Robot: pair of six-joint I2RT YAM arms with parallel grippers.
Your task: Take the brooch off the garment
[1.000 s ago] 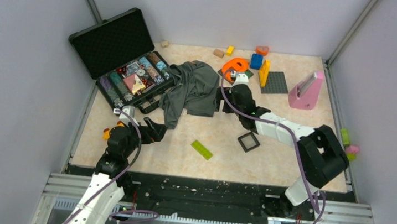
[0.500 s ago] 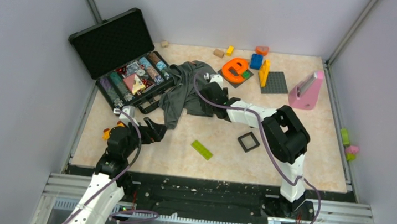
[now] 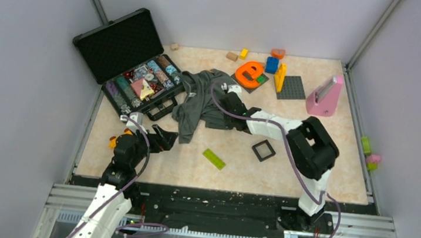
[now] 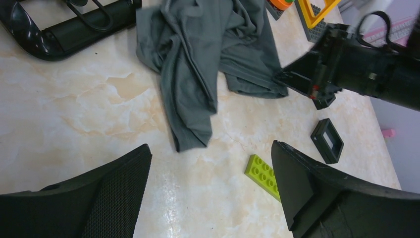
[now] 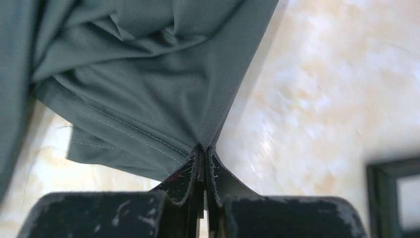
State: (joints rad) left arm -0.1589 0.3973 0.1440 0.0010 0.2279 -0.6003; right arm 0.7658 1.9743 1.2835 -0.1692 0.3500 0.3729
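Grey garment (image 5: pixel 148 74) hem pinched in the right hand (image 5: pixel 203 151), tabletop (image 5: pixel 322 74) alongside

Lab test cell, plain grey walls (image 3: pixel 18 75)

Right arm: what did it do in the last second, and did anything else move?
The right arm lowered to the T-shirt, and the right fingers shut on the shirt's hem. The left arm, left fingers open, the case, green brick and black frame stayed put.
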